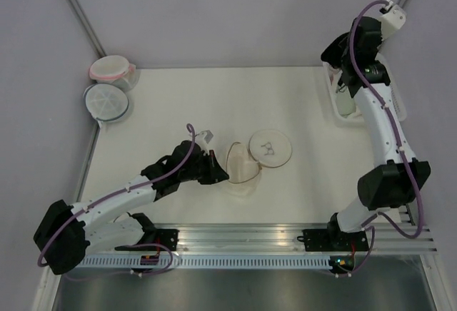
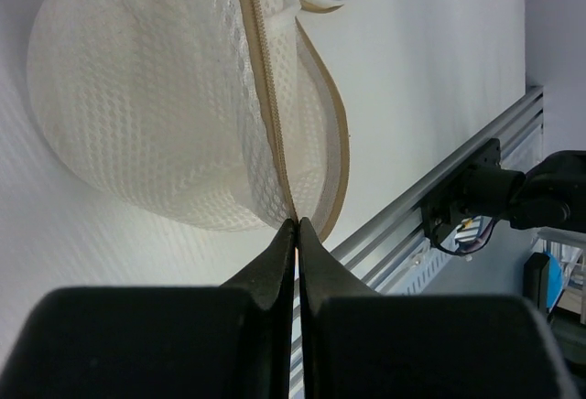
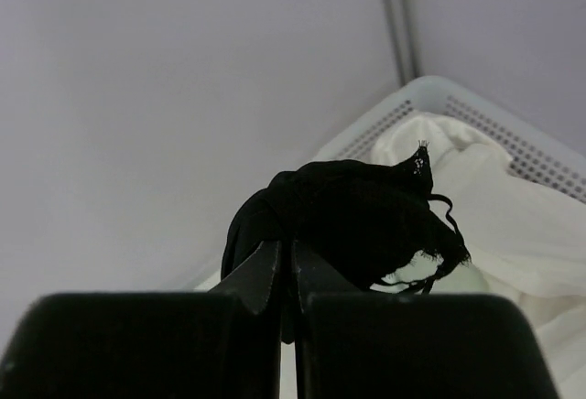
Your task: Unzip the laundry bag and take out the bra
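The cream mesh laundry bag (image 1: 245, 166) lies open in the middle of the table, one half standing on edge, the other half with the black bra drawing (image 1: 270, 147) lying flat. My left gripper (image 1: 218, 172) is shut on the bag's tan zip rim (image 2: 295, 214); the mesh half (image 2: 146, 97) fills the left wrist view. My right gripper (image 1: 345, 77) is shut on the black bra (image 3: 352, 216), held above the white basket (image 3: 430, 97) at the far right. The bra's thin straps hang at its right side.
A white cloth (image 3: 513, 216) and a pale green cloth (image 3: 458, 282) lie in the basket (image 1: 342, 115). Two round mesh laundry bags, pink-rimmed (image 1: 111, 68) and blue-grey-rimmed (image 1: 106, 103), stand at the far left. An aluminium rail (image 1: 285, 238) runs along the near edge.
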Motion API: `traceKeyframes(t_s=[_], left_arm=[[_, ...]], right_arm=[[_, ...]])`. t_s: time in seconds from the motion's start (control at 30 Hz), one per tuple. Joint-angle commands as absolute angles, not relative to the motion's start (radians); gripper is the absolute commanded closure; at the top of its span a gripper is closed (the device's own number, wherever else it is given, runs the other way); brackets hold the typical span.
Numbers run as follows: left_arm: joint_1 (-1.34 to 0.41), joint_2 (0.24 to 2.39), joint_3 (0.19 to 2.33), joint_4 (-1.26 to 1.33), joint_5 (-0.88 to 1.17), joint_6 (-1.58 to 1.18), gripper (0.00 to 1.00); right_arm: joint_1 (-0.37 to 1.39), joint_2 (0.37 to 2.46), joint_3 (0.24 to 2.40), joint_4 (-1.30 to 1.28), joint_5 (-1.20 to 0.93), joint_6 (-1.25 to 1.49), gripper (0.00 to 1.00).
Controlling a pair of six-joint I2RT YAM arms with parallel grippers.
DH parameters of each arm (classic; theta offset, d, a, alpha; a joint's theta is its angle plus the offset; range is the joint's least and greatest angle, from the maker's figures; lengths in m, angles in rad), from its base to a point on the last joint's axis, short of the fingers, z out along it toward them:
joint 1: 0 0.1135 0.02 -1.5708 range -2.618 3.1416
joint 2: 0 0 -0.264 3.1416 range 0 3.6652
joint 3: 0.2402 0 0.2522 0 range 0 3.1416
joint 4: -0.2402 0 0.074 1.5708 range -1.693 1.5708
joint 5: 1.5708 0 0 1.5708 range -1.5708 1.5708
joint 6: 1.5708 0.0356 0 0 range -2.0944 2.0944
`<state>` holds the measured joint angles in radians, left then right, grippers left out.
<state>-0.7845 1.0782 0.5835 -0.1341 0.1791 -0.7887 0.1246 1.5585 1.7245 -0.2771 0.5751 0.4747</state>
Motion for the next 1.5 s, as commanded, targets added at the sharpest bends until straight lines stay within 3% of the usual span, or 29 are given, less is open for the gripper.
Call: traceKeyframes(t_s=[0.0, 0.3, 0.33, 0.37, 0.4, 0.53, 0.73, 0.9, 1.0, 1.23, 1.47], left_arm=[[-0.782, 1.023, 0.569, -0.163, 0.190, -0.819, 0.98], [-0.782, 0.979, 0.569, -0.196, 0.163, -0.822, 0.98], [-0.782, 0.980, 0.569, -0.199, 0.161, -0.822, 0.98], [-0.782, 0.982, 0.568, -0.201, 0.158, -0.822, 0.98], [-0.782, 0.980, 0.568, -0.201, 0.153, -0.822, 0.98], [-0.782, 0.979, 0.572, -0.204, 0.137, -0.822, 0.98], [-0.781, 0.968, 0.580, -0.207, 0.060, -0.824, 0.98], [-0.781, 0.957, 0.581, -0.202, 0.044, -0.833, 0.98], [-0.781, 0.950, 0.574, -0.198, 0.043, -0.841, 0.98], [-0.781, 0.953, 0.546, -0.176, 0.040, -0.856, 0.98], [-0.781, 0.934, 0.517, -0.150, 0.052, -0.877, 0.98]], right_arm=[[0.014, 1.670, 1.813, -0.353, 0.560, 0.540, 1.00], [-0.150, 1.962, 1.832, -0.462, 0.445, 0.604, 0.99], [-0.159, 1.962, 1.825, -0.456, 0.428, 0.601, 0.91], [-0.161, 1.956, 1.816, -0.439, 0.376, 0.594, 0.53], [-0.161, 1.913, 1.777, -0.389, 0.348, 0.586, 0.36], [-0.129, 1.752, 1.663, -0.293, 0.256, 0.536, 0.02], [0.090, 1.450, 1.384, -0.313, 0.316, 0.466, 0.02], [0.265, 1.249, 1.008, -0.263, 0.348, 0.557, 0.02], [0.343, 1.201, 0.823, -0.212, 0.331, 0.623, 0.12], [0.399, 1.314, 0.612, -0.063, 0.170, 0.690, 0.29], [0.459, 1.437, 0.588, 0.029, 0.187, 0.723, 0.35]])
